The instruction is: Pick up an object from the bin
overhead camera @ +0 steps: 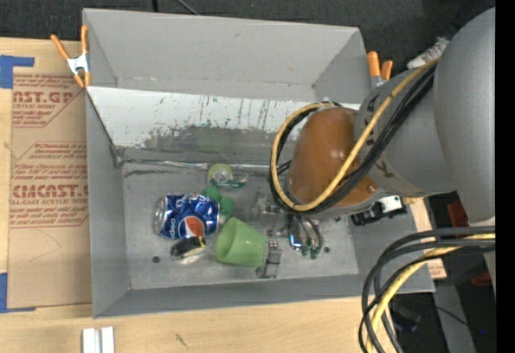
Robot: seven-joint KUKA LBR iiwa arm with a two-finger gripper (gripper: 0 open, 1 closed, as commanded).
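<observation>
Low down, gripper [274, 253] beside green cup [239, 244]; blue can [187, 215] near.

Just left of the gripper [282, 251], a green cup [240, 243] blocks the way, with a crushed blue can [187, 215] beyond it. The bin's near wall [225, 295] crowds close. There's open floor toward the far wall.

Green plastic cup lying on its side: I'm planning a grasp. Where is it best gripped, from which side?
Probably across the round body of the green plastic cup, from above on the right, by the gripper; the crushed blue can crowds its left.
</observation>
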